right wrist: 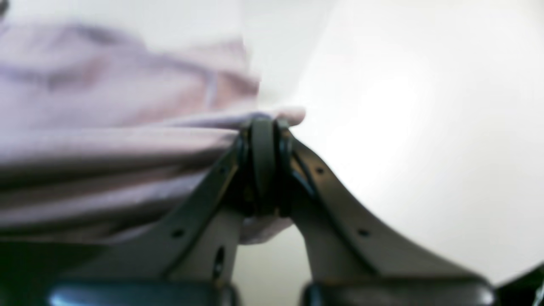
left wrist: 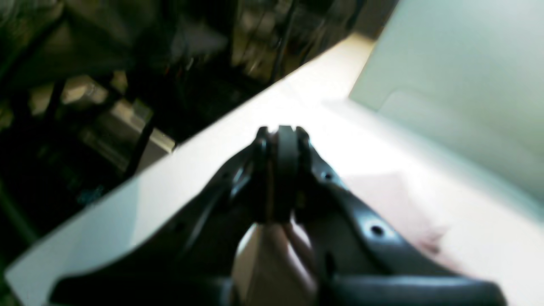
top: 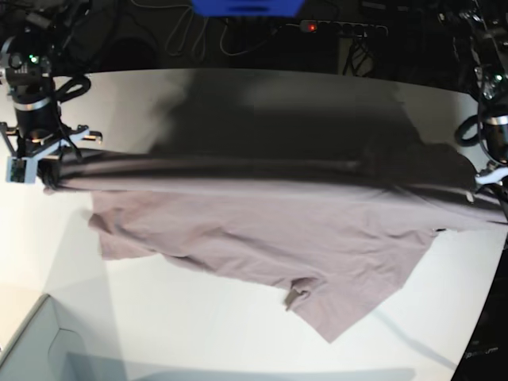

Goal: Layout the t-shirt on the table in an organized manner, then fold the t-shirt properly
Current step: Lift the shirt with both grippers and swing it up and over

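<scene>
The dusty mauve t-shirt (top: 262, 230) is stretched in a taut line between my two grippers, and its lower part drapes onto the white table (top: 198, 317). At the left of the base view my right gripper (top: 49, 178) is shut on one end of the cloth. Its wrist view shows the fingertips (right wrist: 265, 121) pinched on a fold of the t-shirt (right wrist: 106, 127). My left gripper (top: 481, 181) is shut on the other end at the right table edge. In the blurred left wrist view the gripper (left wrist: 280, 131) is closed, with pink cloth (left wrist: 272, 255) under its fingers.
A pale grey-green box corner (top: 32, 349) sits at the front left of the table and also fills the right of the left wrist view (left wrist: 459, 85). Cables and a power strip (top: 341, 28) lie beyond the far edge. The table's curved edge (top: 484, 317) runs close by my left gripper.
</scene>
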